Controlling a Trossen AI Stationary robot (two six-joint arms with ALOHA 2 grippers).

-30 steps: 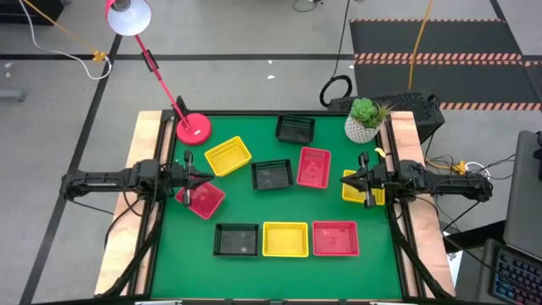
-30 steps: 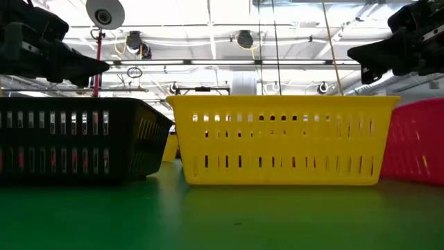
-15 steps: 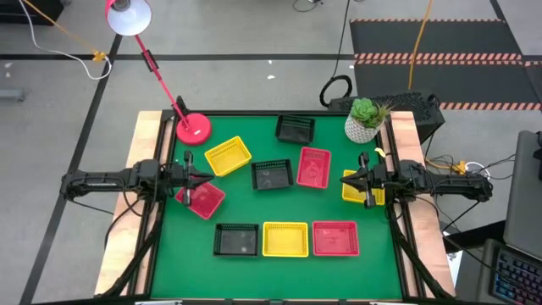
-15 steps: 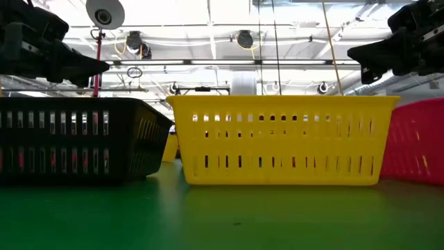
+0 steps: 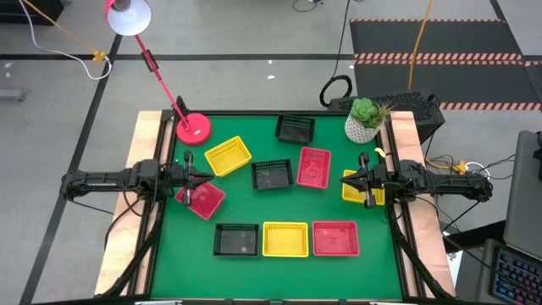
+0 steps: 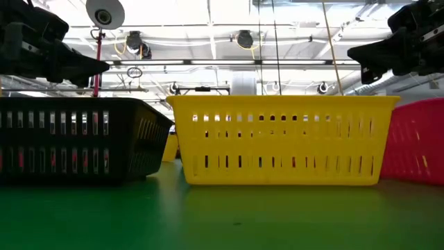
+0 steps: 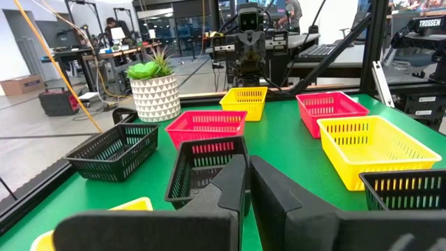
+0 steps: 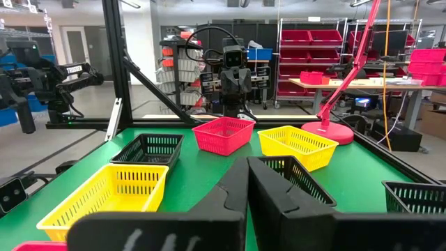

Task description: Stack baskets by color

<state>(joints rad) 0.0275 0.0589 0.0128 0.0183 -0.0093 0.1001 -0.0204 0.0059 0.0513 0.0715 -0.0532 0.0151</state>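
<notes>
Yellow front basket (image 5: 285,239), long axis left-right.

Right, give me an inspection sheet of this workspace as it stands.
Surface: green table with wooden side edges.
Job's things: nine baskets, none stacked. Front row: black basket, yellow basket, red basket. The rest lie scattered behind.
Clutter: pink lamp base at the back left, potted plant at the back right.
Grippers: left gripper shut, empty, above a red basket at the left edge; right gripper shut, empty, above a yellow basket at the right edge.
Cables: orange cable and white cable on the floor.
Surroundings: black floor mat, workshop shelving beyond.
</notes>
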